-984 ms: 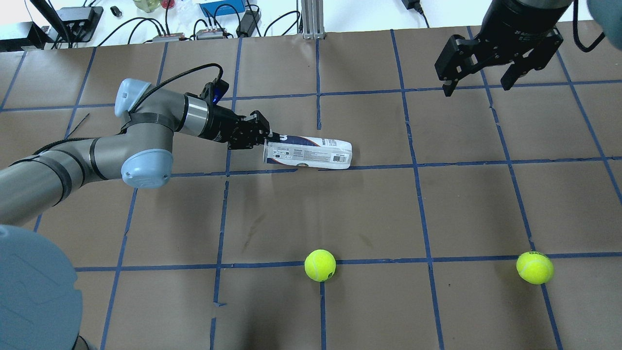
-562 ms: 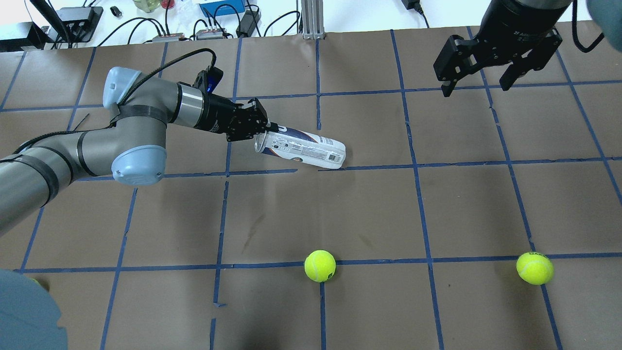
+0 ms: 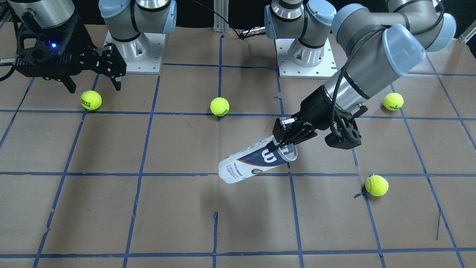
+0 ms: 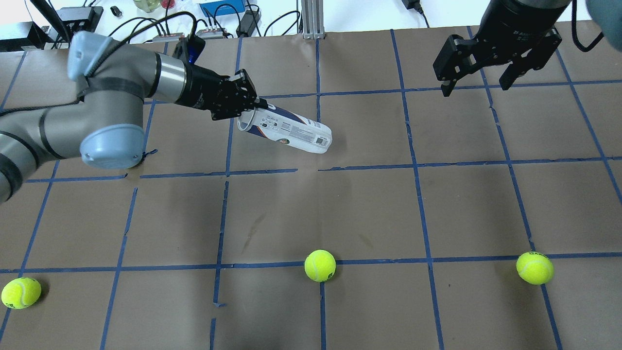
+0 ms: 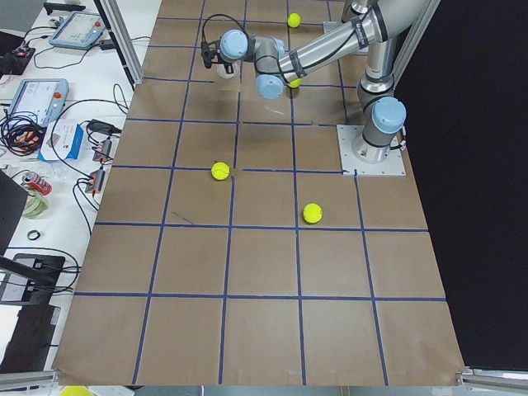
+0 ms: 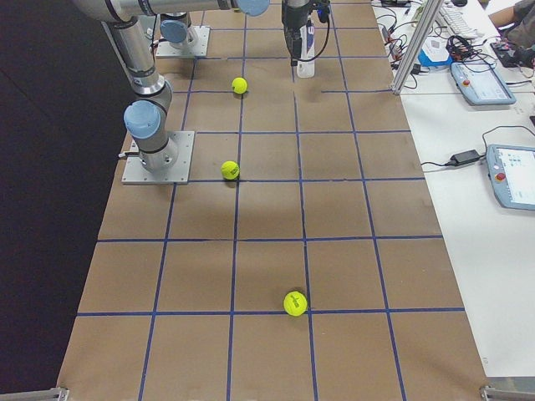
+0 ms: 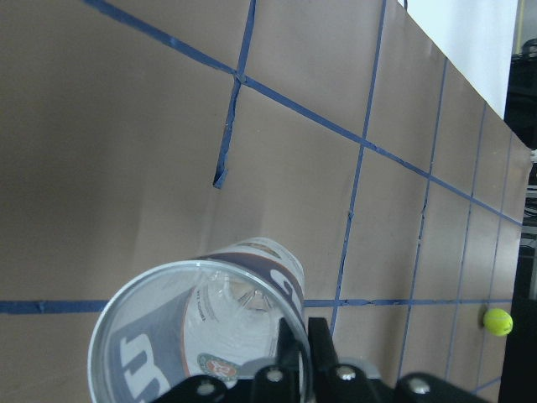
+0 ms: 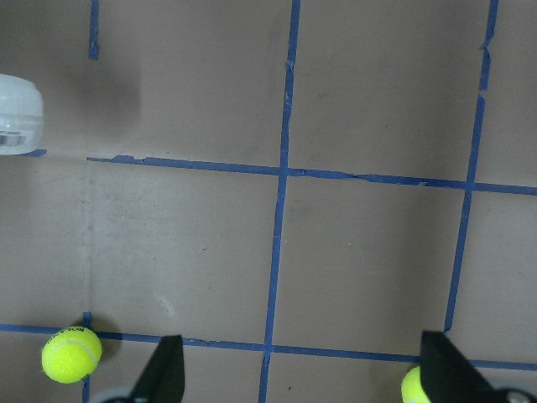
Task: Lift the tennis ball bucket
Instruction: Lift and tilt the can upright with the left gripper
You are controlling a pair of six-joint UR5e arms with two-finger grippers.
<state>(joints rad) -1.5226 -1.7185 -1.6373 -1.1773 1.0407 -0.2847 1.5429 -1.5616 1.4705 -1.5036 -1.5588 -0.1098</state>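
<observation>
The left gripper (image 3: 277, 144) is pinched tight on the rim of the slim clear plastic tube with the white-and-navy label (image 3: 253, 163), at its open end. From the wrist camera, one finger seems to sit inside the mouth and the other outside. The tube hangs slanted from that grip, with the open end high and the closed end lower and pointing away from the arm. Its shadow falls on the brown paper tabletop with its blue tape grid (image 4: 369, 209), apart from the tube, so it looks clear of the surface.

Five yellow-green tennis balls lie scattered about. The nearest (image 3: 376, 185) is on a tape line, off to the robot's left of the tube. Another (image 3: 393, 101) is beyond the left arm, one (image 3: 219, 106) lies mid-table nearer the bases, one is far off to the robot's right, and one (image 3: 90, 100) is just beside the right gripper (image 3: 95, 86). That gripper hovers well apart from the tube (fingers spread wide, nothing between them).
</observation>
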